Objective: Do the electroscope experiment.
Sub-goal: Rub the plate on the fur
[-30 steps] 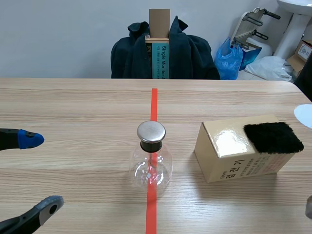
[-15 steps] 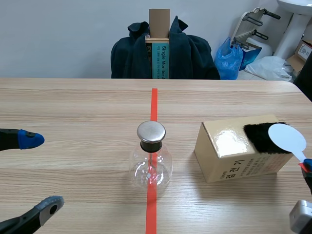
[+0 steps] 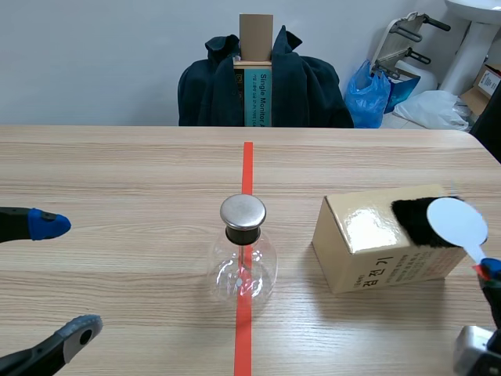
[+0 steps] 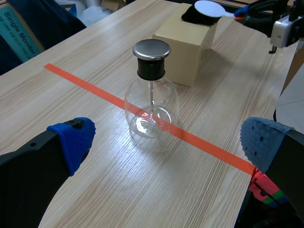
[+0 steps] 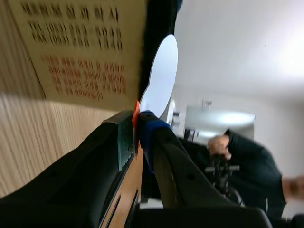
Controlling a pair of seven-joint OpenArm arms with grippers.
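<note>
Slightly leftward, white paddle [image 3: 456,222] clamped in right claw [image 5: 137,126], left claw [image 4: 167,140] apart

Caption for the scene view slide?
Right gripper holds a white paddle over black fur on a box, beside a glass flask.

A clear, round-bellied glass flask [image 3: 243,266] stood upright at the centre of the frame. It was closed by a black stopper with a flat silver cap [image 3: 242,211]. At the right, a black furry pad [image 3: 415,223] lay atop a tan box [image 3: 364,254]. A white round paddle [image 3: 456,221] overlapped the pad's right end, its handle pinched by the right gripper [image 5: 136,124].
</note>
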